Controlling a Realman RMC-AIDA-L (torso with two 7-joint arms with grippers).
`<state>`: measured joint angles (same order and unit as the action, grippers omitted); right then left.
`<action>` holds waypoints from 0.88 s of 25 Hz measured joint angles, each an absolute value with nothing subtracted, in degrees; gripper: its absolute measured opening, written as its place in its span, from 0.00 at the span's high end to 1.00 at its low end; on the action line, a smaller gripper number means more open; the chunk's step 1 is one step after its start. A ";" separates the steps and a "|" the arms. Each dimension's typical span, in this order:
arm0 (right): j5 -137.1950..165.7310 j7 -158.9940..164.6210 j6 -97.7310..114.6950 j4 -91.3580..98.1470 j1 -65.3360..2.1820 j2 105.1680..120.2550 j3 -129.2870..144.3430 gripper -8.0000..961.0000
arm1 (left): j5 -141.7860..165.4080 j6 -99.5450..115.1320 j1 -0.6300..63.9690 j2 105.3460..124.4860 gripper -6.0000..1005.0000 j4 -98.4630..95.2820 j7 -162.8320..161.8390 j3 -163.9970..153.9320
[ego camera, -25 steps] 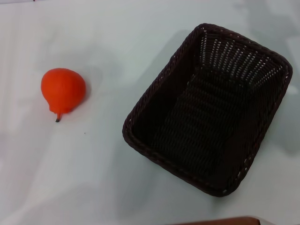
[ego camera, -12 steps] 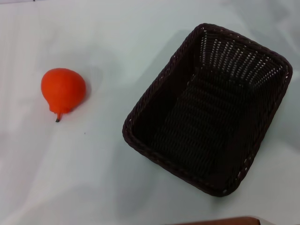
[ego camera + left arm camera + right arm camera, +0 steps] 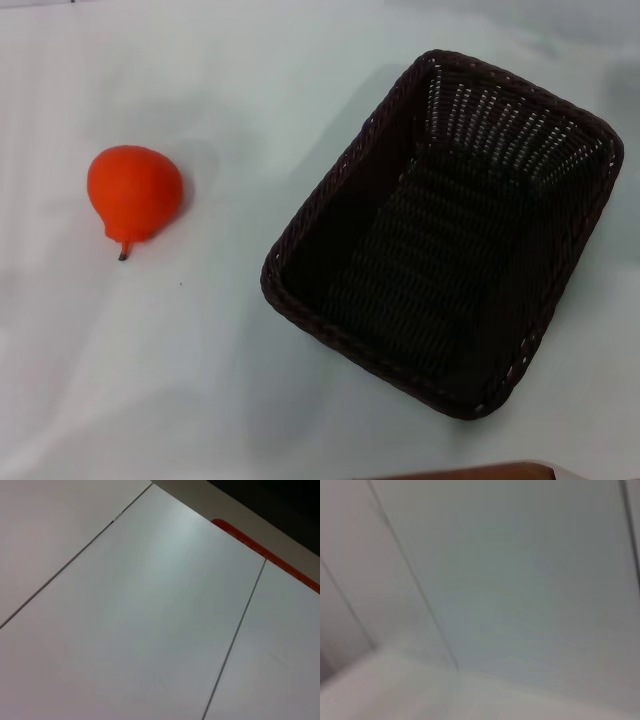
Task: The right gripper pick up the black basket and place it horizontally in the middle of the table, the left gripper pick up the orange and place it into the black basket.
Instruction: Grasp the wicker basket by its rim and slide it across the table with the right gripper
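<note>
Orange (image 3: 134, 194): on the bench's left half in the head view, lying on its side, tapered end and short dark stem pointing toward the near edge; well apart from the basket.
Black basket (image 3: 440, 232): on the right half, resting upright on its base, open side up, nothing inside; long axis skewed diagonally, one corner toward the far right, the opposite corner toward the near centre.
Bench (image 3: 200, 380): white, slightly glossy, bare between fruit and basket.
Left end effector: out of sight in every view; wide or narrow cannot be told.
Right end effector: likewise out of sight; state cannot be told.
Left wrist view: pale panels with thin seams and a red strip (image 3: 265, 552) along a dark edge.
Right wrist view: blurred pale surface with faint lines, possibly panel seams.
</note>
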<state>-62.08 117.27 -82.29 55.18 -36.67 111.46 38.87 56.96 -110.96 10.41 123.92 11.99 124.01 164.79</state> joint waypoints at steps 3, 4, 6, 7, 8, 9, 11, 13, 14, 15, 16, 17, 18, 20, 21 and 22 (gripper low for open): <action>-50.02 124.92 -88.60 61.08 -39.62 110.75 38.74 0.03 | 56.95 -110.75 11.12 123.90 0.14 11.99 124.02 164.80; -46.87 125.92 -90.09 62.01 -40.72 110.64 38.68 0.03 | 56.95 -110.70 11.31 123.89 0.14 11.99 124.02 164.79; -40.90 126.70 -93.61 62.80 -43.00 110.44 38.67 0.03 | 56.95 -110.65 11.52 123.85 0.14 11.99 124.04 164.79; -38.45 126.77 -94.78 62.75 -44.00 110.38 38.69 0.03 | 56.95 -110.60 11.69 123.80 0.14 11.98 124.06 164.80; -36.24 126.84 -95.83 62.63 -44.87 110.38 38.85 0.03 | 56.95 -110.52 11.80 123.78 0.14 11.98 124.08 164.79; -34.59 126.93 -96.23 62.49 -45.41 110.47 39.11 0.03 | 56.95 -110.46 11.87 123.75 0.14 11.97 124.09 164.80; -31.36 127.26 -96.76 62.17 -46.32 110.80 40.06 0.03 | 56.95 -110.25 11.92 123.75 0.14 11.95 124.10 164.80; -29.53 127.53 -96.74 61.42 -46.73 110.98 41.17 0.03 | 56.95 -110.09 11.94 123.75 0.14 11.95 124.11 164.80; -28.94 127.57 -96.72 60.98 -46.82 111.02 41.54 0.03 | 56.95 -110.06 11.94 123.75 0.14 11.95 124.11 164.79; -28.36 127.60 -96.60 60.43 -46.93 111.07 41.85 0.03 | 56.95 -110.02 11.94 123.75 0.14 11.95 124.11 164.80; -27.89 127.62 -96.45 59.82 -47.01 111.11 42.15 0.03 | 56.95 -110.00 11.93 123.75 0.14 11.95 124.12 164.80; -27.40 127.65 -95.75 58.44 -47.15 111.20 42.97 0.03 | 56.95 -109.98 11.92 123.75 0.14 11.95 124.13 164.79; -27.40 127.65 -95.75 58.44 -47.15 111.20 42.97 0.03 | 56.95 -109.96 11.90 123.75 0.14 11.95 124.13 164.79; -27.22 127.67 -94.67 56.86 -47.20 111.31 44.14 0.03 | 56.95 -109.91 11.87 123.75 0.14 11.95 124.13 164.80; -27.16 127.64 -93.62 55.79 -47.20 111.39 45.04 0.03 | 56.95 -109.89 11.87 123.75 0.14 11.95 124.14 164.80; -27.11 127.52 -92.82 55.00 -47.20 111.52 45.82 0.03 | 56.95 -109.86 11.89 123.75 0.14 11.95 124.15 164.79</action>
<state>-27.11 127.53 -92.82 55.00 -47.20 111.52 45.82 56.95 -109.86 11.89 123.75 11.95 124.15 164.79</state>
